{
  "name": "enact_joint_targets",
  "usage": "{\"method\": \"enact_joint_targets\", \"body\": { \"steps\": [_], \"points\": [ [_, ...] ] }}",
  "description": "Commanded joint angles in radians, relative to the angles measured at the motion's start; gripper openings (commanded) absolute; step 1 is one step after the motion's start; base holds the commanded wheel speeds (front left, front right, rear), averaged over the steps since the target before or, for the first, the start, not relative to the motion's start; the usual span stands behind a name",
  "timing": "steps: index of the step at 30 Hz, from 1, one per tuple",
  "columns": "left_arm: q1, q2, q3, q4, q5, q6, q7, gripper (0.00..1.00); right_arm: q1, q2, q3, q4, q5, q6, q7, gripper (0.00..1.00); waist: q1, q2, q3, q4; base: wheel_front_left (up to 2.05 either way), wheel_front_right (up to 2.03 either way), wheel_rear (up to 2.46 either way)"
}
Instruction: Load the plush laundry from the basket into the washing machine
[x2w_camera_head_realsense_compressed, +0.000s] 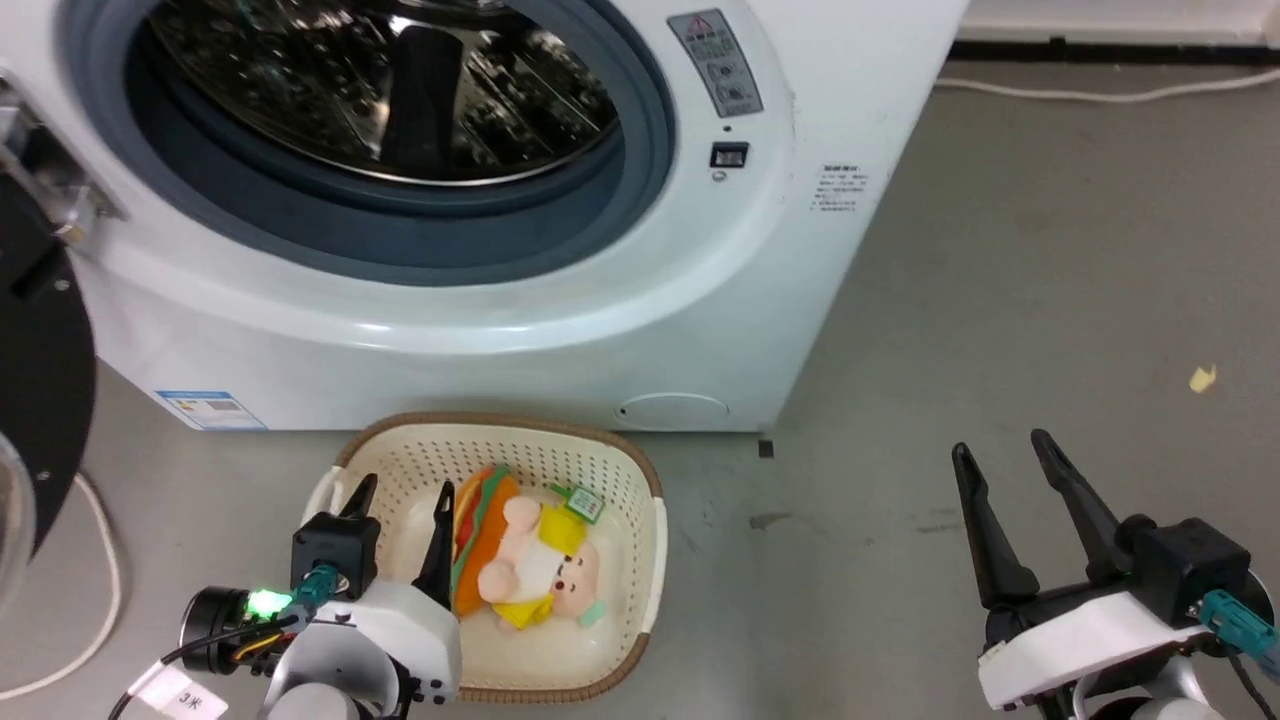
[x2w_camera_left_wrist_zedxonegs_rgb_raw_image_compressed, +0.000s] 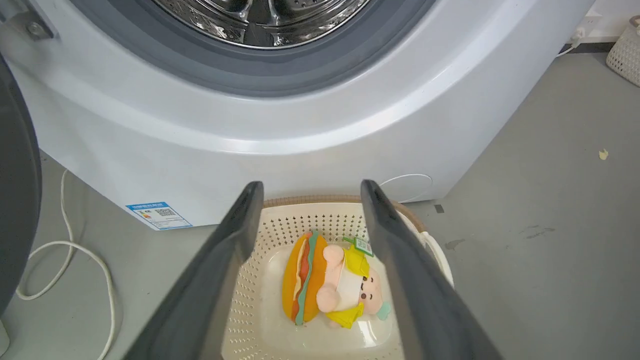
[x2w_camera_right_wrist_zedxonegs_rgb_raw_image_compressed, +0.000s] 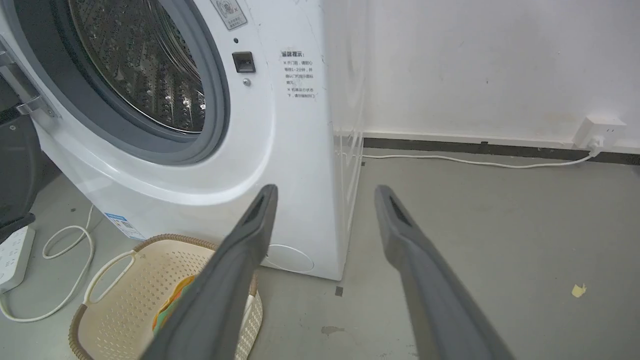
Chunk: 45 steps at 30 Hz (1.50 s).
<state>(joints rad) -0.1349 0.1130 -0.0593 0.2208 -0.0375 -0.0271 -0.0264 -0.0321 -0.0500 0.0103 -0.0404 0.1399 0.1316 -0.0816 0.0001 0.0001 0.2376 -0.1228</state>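
- Head view: one plush doll (x2w_camera_head_realsense_compressed: 545, 570) lies in the single basket (x2w_camera_head_realsense_compressed: 645, 480) at lower centre-left. The basket sits just in front of the one washing machine (x2w_camera_head_realsense_compressed: 600, 300), whose steel drum (x2w_camera_head_realsense_compressed: 400, 90) stands open at the top.
- The doll's long axis runs roughly left-right across the frame, with the pink head at the right and slightly lower. Its feet point toward its burger cushion (x2w_camera_head_realsense_compressed: 478, 545).
- The cushion stands on edge at the doll's left, its length nearly up-down. One green tag (x2w_camera_head_realsense_compressed: 583, 504) sits at the doll's upper right.
- The left gripper (x2w_camera_head_realsense_compressed: 404, 485) rises from the lower left with its two fingers spread wide and holding nothing. The tips point up the frame over the basket's left end, one finger just beside the cushion.
- The right gripper (x2w_camera_head_realsense_compressed: 1000, 443) stands at lower right over bare grey floor (x2w_camera_head_realsense_compressed: 1000, 250), well apart from the basket. Its fingers are splayed and empty, leaning slightly left.
- Left wrist view: the two wide fingers frame the doll on the basket bottom, head at the right and cushion at the left. The washer's white front stands beyond.
- Right wrist view: the two splayed fingers point toward the washer's right corner and the floor. The basket sits at lower left, with a strip of the cushion showing beside the finger on the frame's left.
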Motion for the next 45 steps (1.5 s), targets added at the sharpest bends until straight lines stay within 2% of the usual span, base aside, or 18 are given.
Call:
{"method": "enact_joint_targets", "body": {
  "steps": [1,24,45],
  "points": [
    [-0.026,0.013,-0.009,0.019,-0.001,-0.005,0.003,1.0,-0.018,0.0,0.005,-0.008,0.013,0.0,-0.01,1.0,-0.0001,-0.0001,0.026,-0.02,0.0,0.0,0.0],
    [-0.161,0.133,-0.01,0.285,-0.057,-0.019,0.079,1.0,-0.066,0.0,0.062,-0.034,0.129,0.0,-0.058,1.0,-0.0001,-0.0001,0.224,-0.148,0.0,0.0,0.0],
    [-0.322,0.232,-0.11,0.477,-0.056,-0.054,0.238,1.0,-0.088,0.0,0.093,-0.061,0.226,-0.001,-0.1,1.0,-0.0001,-0.0001,0.393,-0.222,0.0,0.0,0.0]
  ]
}}
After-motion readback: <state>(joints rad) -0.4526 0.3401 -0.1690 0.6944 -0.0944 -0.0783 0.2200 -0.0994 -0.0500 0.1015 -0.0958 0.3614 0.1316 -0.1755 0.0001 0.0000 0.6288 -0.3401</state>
